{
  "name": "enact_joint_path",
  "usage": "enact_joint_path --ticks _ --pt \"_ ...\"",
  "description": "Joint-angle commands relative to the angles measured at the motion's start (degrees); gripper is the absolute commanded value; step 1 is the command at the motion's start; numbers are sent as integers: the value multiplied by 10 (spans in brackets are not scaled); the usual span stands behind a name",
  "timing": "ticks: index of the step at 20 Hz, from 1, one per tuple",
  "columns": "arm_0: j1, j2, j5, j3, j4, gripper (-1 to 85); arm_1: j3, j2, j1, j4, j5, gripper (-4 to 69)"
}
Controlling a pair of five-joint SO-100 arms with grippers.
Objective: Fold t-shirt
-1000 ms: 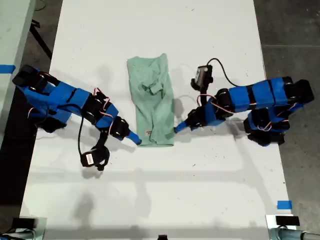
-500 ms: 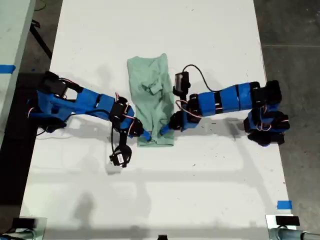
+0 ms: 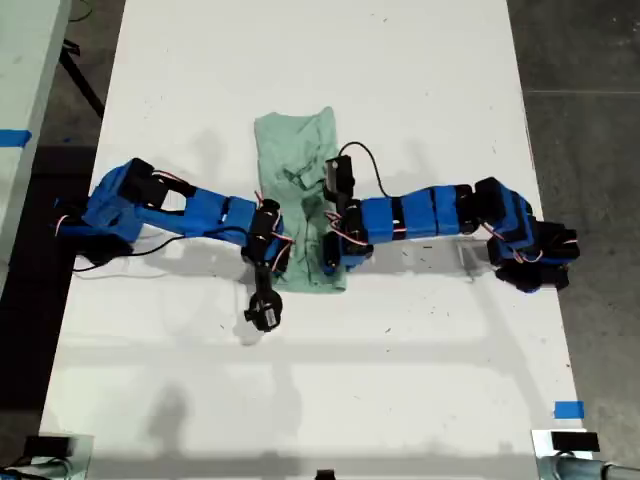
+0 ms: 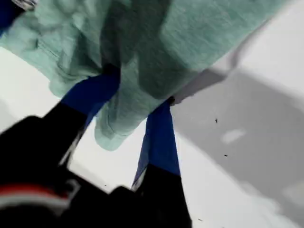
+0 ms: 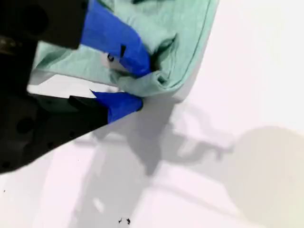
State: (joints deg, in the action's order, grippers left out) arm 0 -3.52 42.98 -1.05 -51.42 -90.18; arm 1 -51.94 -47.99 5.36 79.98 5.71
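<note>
The pale mint-green t-shirt [image 3: 298,160] lies folded into a narrow strip at mid-table in the exterior view. Two blue arms meet over its near end. One reaches in from the exterior view's left, with jaws at the hem [image 3: 283,256]. The other comes from the exterior view's right, jaws also at the hem [image 3: 328,262]. The wrist views do not show which arm is which. My first gripper [image 4: 137,90] is shut on a bunched fold of the t-shirt [image 4: 190,33], which lies on the table. My second gripper [image 5: 145,85] is shut on a rolled hem edge of the t-shirt [image 5: 190,28].
The white table [image 3: 420,90] runs the length of the exterior view, with dark floor along both sides. A wrist camera [image 3: 262,312] dangles beside the shirt's near end. Blue tape [image 3: 568,409] marks the table at the exterior view's lower right.
Both arms have stretched inward from the shirt's side edges until their jaws sit over its near end. The cloth there still lies on the table.
</note>
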Motion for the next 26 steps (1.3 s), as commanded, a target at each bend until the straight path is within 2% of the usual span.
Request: enact_joint_path --ticks 1,3,8,11,14,17,23,26 --pt "24 0 5 9 -31 0 24 1 9 36 -5 28" --pt "25 7 6 9 -34 -1 29 -3 15 44 -14 -12" --pt "-47 82 -3 18 -23 -1 26 -83 49 45 -18 -13" --pt "-134 121 -62 20 -23 -1 20 -128 114 47 -73 -13" --pt "-198 142 -121 21 4 -1 2 -167 168 52 -141 -13" --pt "-226 153 -157 25 36 -1 -31 -194 188 12 -179 -14" --pt "-127 301 -91 4 -4 -1 -119 -321 64 -47 -108 -17" --pt "-29 338 -13 -10 -22 -1 -220 -412 -23 -125 -50 -17"
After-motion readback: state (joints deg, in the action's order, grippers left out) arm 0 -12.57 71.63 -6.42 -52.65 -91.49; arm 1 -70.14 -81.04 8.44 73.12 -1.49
